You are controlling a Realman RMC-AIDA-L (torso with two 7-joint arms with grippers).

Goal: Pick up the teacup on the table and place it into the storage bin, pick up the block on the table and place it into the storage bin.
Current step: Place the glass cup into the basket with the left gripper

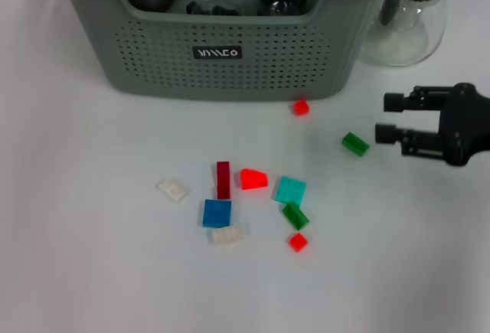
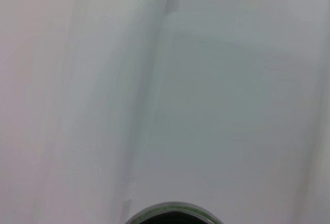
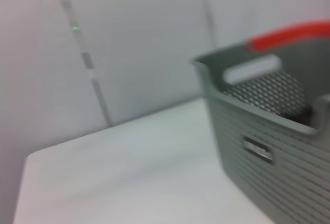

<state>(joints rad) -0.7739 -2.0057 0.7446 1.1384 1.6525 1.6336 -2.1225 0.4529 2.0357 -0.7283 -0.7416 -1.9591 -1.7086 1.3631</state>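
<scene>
— Where do you see the right gripper (image 1: 387, 117)?

— It reaches in from your right edge of the head view, black, wrist level, hanging above the surface (image 1: 92, 256). Its two fingers (image 1: 393, 102) point toward the robot's left, spread apart, with nothing between them.

— And the left arm?

— You won't find it in the head view.

Grey-green storage bin (image 1: 153, 65), dotted hole rows, dark logo plate (image 1: 217, 53) lettered white. White desk (image 1: 76, 256). Black right claw (image 1: 380, 117). Blocks: red (image 1: 223, 179), green (image 1: 355, 144), blue (image 1: 217, 213), teal (image 1: 290, 190), white (image 1: 172, 189).
</scene>
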